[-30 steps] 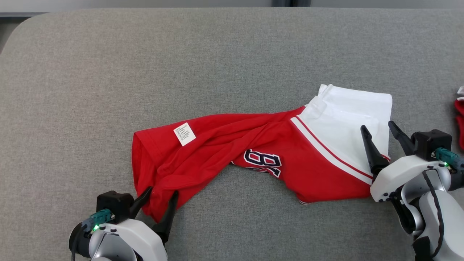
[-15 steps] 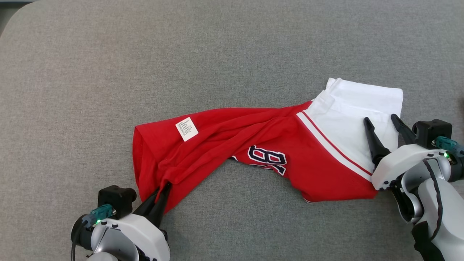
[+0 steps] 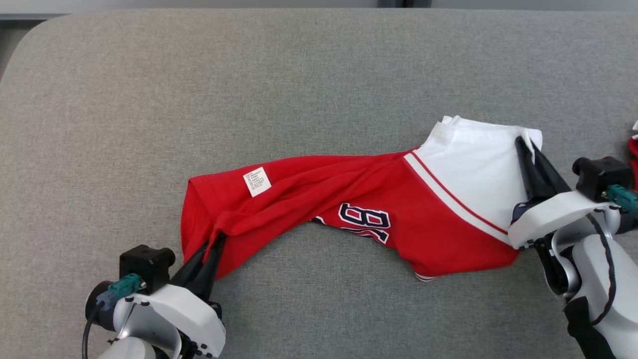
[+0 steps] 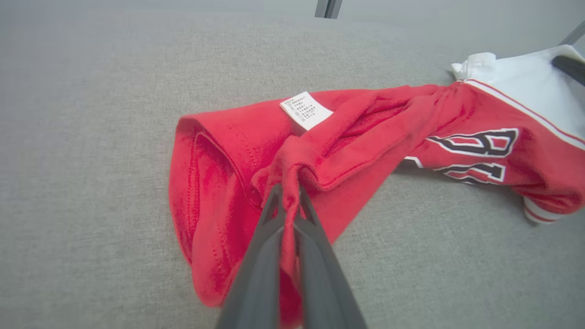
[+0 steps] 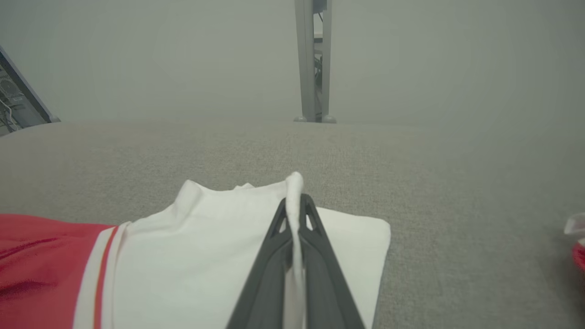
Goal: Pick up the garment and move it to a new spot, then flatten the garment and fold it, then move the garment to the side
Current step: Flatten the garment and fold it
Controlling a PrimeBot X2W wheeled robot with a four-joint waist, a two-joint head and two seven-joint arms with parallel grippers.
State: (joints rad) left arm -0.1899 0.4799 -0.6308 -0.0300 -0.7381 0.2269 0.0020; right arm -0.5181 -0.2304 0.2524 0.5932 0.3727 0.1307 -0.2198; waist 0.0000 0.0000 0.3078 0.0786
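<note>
The garment [image 3: 349, 209] is a red jersey with a white sleeve end, a navy number and a small white care label [image 3: 257, 181]; it lies crumpled across the grey table. My left gripper [image 3: 215, 240] is shut on a bunched fold of its red hem [image 4: 290, 183] at the lower left. My right gripper [image 3: 524, 142] is shut on the edge of the white part [image 5: 295, 201] at the right, the cloth pinched between the dark fingers [image 5: 274, 256]. The jersey's middle sags on the surface between both grips.
The grey fabric table [image 3: 299, 75] extends wide behind and to the left of the garment. Another red and white item [image 3: 634, 149] peeks in at the right edge. A metal post [image 5: 313, 59] stands beyond the table's far edge.
My left gripper closed on the red hem, then my right gripper moved forward and closed on the white edge. The garment's ends are drawn up slightly. The camera shifted a little.
</note>
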